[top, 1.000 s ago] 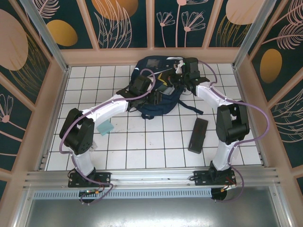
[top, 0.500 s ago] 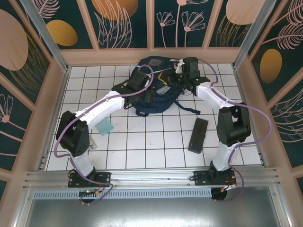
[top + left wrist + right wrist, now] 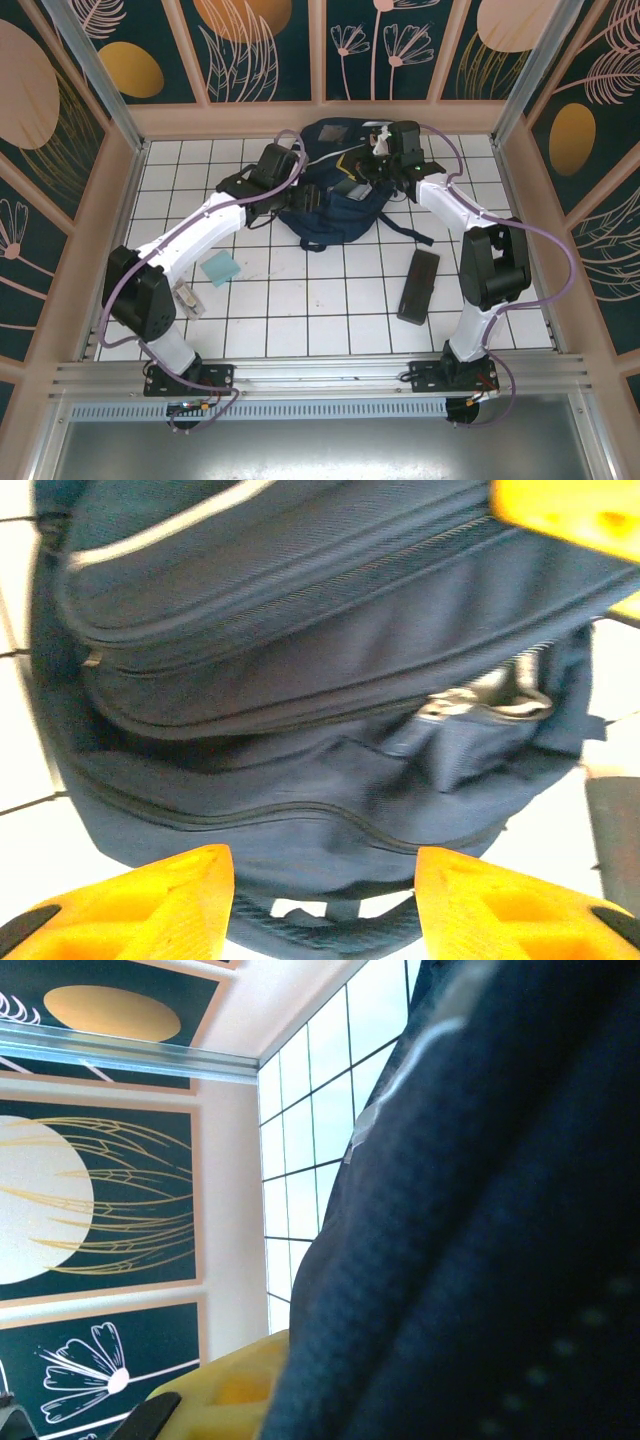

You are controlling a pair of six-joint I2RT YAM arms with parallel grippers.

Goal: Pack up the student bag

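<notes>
The student bag (image 3: 335,200), a navy backpack, lies slumped at the far middle of the white tiled table (image 3: 300,320), with its dark straps trailing off its right side.

The left gripper (image 3: 292,193) is at the bag's left edge. In the left wrist view its 2 yellow fingers (image 3: 150,900) stand apart with nothing clamped between them. The bag's bottom seam and a dark loop show in the gap. Whether the tips touch the fabric cannot be told. Beyond them run the bag's zip lines, a white stripe (image 3: 170,525) and a gaping pocket with something grey-white inside (image 3: 490,695).

The right gripper (image 3: 382,155) sits on the bag's far right corner, jaws together and pinching the bag's fabric. In the right wrist view navy cloth hangs right against the lens beside 1 yellow finger (image 3: 235,1385).

A black rectangular case (image 3: 418,285) lies on the tiles nearer than the bag and to its right, well apart from it. A teal pad (image 3: 218,268) lies nearer than the bag and to its left, beside the left arm.
</notes>
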